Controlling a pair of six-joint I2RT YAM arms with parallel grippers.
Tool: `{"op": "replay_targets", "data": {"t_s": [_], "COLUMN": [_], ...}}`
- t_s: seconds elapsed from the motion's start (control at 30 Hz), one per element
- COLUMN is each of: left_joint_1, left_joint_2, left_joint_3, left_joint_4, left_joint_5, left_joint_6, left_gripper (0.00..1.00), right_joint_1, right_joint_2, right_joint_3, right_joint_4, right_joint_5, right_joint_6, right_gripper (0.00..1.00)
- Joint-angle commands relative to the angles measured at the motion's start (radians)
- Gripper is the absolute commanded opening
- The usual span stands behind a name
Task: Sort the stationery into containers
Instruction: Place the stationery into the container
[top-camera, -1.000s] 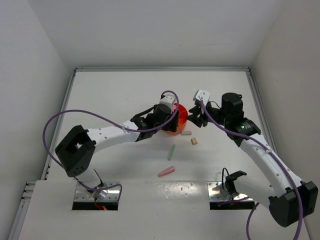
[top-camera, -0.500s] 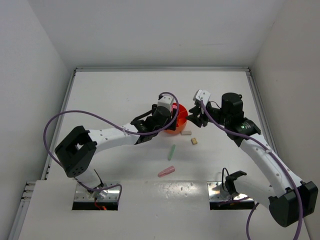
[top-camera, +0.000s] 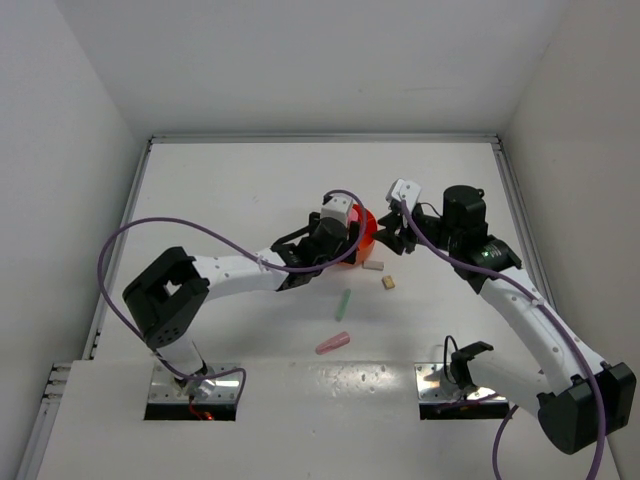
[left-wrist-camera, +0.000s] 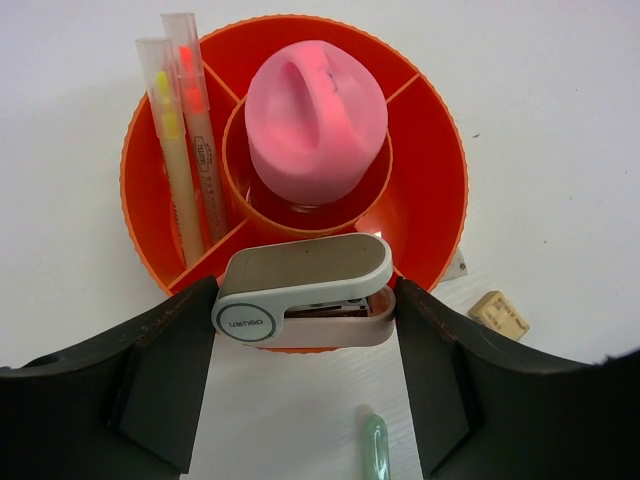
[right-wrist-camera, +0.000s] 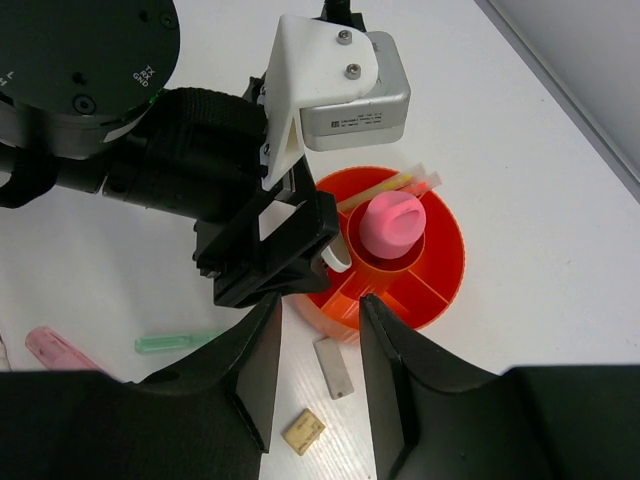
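Wrist cams carry the detail here. Left wrist view: left tool (left-wrist-camera: 305, 325) is pinching a small white-and-grey plastic stapler (left-wrist-camera: 300, 285) end to end, one finger on each end, held over the near rim of the round orange plastic tub (left-wrist-camera: 440, 200). Same view shows what's in the tub: a rounded pink piece (left-wrist-camera: 315, 120) sitting in the central well, and two cream sticks with yellow and orange tips (left-wrist-camera: 185, 160) side by side in the left compartment. Top view hides most of that: the left arm (top-camera: 240, 272) covers the tub, only a sliver of orange shows, and the stapler can't be made out. Right wrist view: right tool (right-wrist-camera: 318, 335) has its fingers partly spread with nothing between them, above the bench (right-wrist-camera: 520, 200) just beside the tub. It sees the pink piece in the well and the stick tips over the rim, but of the stapler only a white sliver behind the left tool. Loose on the bench, clearest from the top: flat cream rectangular piece (top-camera: 372, 266) just beside the tub, small beige block (top-camera: 388, 283) near it, pale green stick (top-camera: 343, 304) further toward the arm bases, pastel pink stick (top-camera: 333, 343) nearest them. Left wrist view catches only the beige block, the green stick's tip and a corner of the flat piece.
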Motion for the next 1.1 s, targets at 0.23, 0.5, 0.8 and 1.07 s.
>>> {"op": "replay_targets", "data": {"t_s": [0.23,0.5,0.8,1.07], "left_joint_1": [-0.012,-0.012,-0.012,-0.030], "left_joint_2": [-0.009,-0.036,-0.056,-0.166], "left_joint_3": [-0.027,-0.018,0.002,0.002], "left_joint_4": [0.080,0.080,0.049,0.019], "left_joint_5": [-0.039,-0.059,-0.059,-0.079], "left_joint_6": [-0.013,-0.013,0.006,-0.005], "left_gripper": [0.68,0.78,0.81,0.56], "right_joint_1": [-0.015,-0.015,-0.015,-0.015], "right_joint_2": [-0.013,-0.013,-0.013,-0.013], "right_joint_3": [0.002,0.002,0.002,0.002], "right_joint_4": [0.043,0.034,0.034,0.006], "right_joint_5": [-0.022,-0.022,-0.031,-0.022], "right_joint_6": [0.010,0.010,0.010,-0.026], "right_gripper": [0.38,0.38,0.38,0.13]}}
